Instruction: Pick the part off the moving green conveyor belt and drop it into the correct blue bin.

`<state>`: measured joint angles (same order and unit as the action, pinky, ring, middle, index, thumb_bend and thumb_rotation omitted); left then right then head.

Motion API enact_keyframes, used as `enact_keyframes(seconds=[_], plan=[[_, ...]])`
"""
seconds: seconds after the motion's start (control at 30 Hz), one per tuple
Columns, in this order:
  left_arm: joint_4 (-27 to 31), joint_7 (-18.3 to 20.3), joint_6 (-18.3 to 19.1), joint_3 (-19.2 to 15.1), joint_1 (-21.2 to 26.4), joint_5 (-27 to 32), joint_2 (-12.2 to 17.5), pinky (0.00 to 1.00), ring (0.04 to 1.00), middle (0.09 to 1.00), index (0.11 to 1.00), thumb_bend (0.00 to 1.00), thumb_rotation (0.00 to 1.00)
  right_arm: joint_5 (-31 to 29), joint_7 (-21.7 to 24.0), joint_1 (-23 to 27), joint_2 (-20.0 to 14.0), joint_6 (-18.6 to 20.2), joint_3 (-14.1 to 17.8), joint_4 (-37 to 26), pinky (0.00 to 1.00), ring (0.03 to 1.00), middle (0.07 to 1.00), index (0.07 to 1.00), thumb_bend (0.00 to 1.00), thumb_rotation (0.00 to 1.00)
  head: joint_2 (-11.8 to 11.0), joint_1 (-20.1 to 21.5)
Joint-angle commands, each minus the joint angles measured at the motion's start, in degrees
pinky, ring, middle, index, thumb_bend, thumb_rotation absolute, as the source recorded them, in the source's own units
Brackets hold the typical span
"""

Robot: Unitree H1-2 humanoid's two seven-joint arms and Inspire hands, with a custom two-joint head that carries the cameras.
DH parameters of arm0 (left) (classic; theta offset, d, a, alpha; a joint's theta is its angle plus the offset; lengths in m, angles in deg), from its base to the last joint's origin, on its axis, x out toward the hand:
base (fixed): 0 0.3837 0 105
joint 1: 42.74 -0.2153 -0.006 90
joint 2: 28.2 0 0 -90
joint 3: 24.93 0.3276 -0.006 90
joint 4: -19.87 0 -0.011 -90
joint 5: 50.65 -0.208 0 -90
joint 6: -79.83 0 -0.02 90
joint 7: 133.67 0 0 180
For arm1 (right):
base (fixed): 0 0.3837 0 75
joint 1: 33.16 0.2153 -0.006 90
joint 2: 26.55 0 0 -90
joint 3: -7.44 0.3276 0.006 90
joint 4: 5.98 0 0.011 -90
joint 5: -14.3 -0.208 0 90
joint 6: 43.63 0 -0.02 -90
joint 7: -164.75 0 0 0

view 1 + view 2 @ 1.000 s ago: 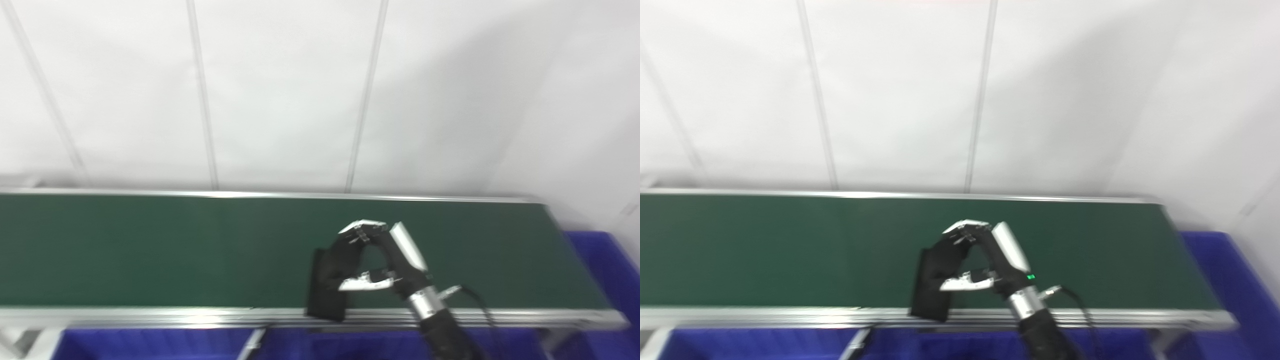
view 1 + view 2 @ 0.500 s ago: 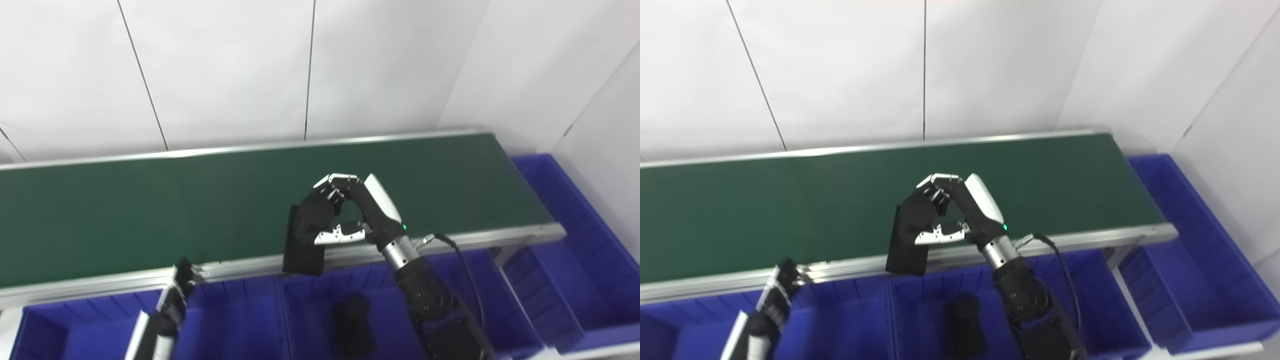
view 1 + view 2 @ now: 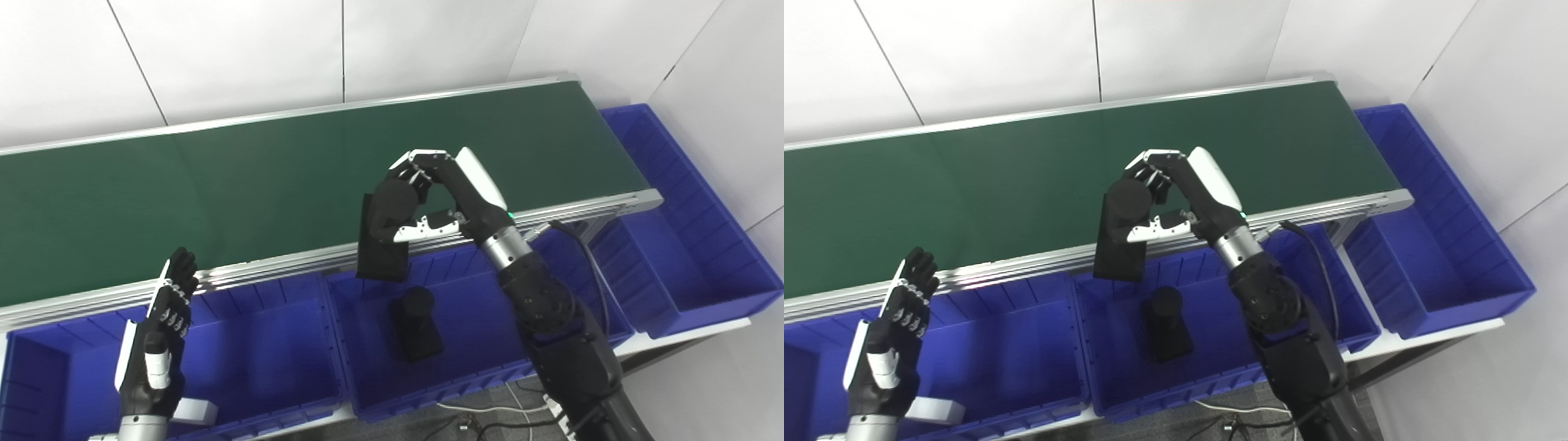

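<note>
My right hand (image 3: pixel 438 196) is shut on a black part (image 3: pixel 383 236), a flat plate with a round knob. It holds the part over the near rail of the green conveyor belt (image 3: pixel 184 184), above the back edge of the middle blue bin (image 3: pixel 478 306). A second black part (image 3: pixel 416 324) of the same shape lies inside that bin. My left hand (image 3: pixel 156 343) hovers open over the left blue bin (image 3: pixel 263 349), fingers pointing up, holding nothing.
A white block (image 3: pixel 196 411) lies in the left bin near my left wrist. A third blue bin (image 3: pixel 692 245) stands at the belt's right end. White wall panels close off the back and right. Cables hang under the bins.
The camera has tilted down, so the bins and my left hand have come into view. My right hand has kept its hold on the part and carried it slightly toward me.
</note>
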<state>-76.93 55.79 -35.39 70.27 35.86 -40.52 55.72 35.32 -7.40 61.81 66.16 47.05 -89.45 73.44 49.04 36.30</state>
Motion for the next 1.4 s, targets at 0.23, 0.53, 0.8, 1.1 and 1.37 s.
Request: enact_keyframes(seconds=[0.23, 0.53, 0.8, 1.1, 1.37], plan=[[1.2, 2.1, -1.4, -1.3, 0.3, 0.2, -0.7, 1.00, 0.985, 0.972, 0.958, 0.82, 1.00, -0.8, 0.1, -3.5, -2.7, 2.9, 4.3, -6.1, 0.30, 0.364, 0.441, 0.522, 0.52, 0.00, -0.6, -0.6], [1.6, 2.2, -1.4, -1.7, 0.0, -1.0, -1.0, 1.00, 0.981, 0.975, 0.962, 0.81, 1.00, -3.0, 1.2, -10.3, -6.7, 5.6, 10.5, -11.2, 0.32, 0.380, 0.450, 0.518, 0.52, 0.00, -0.9, -1.4], [1.6, 2.3, -1.0, -1.9, -0.2, -1.6, -1.0, 1.00, 0.981, 0.969, 0.958, 0.81, 1.00, -1.6, -1.1, -13.7, -8.1, 5.6, 15.2, -8.1, 0.30, 0.365, 0.446, 0.525, 0.52, 0.00, -1.6, -1.7], [2.2, 2.3, -0.6, -1.9, -0.8, -2.1, -1.0, 1.00, 0.981, 0.968, 0.954, 0.80, 1.00, -1.4, -5.6, -14.7, -8.4, 2.4, 17.2, 2.6, 0.29, 0.351, 0.449, 0.528, 0.52, 0.00, -1.6, -2.8], [2.1, 2.3, -1.0, -1.9, -1.0, -2.5, -1.0, 1.00, 0.974, 0.962, 0.956, 0.81, 1.00, -1.1, -8.8, -15.1, -8.0, 0.6, 16.4, 5.9, 0.28, 0.345, 0.448, 0.526, 0.52, 0.00, -1.8, -2.9]])
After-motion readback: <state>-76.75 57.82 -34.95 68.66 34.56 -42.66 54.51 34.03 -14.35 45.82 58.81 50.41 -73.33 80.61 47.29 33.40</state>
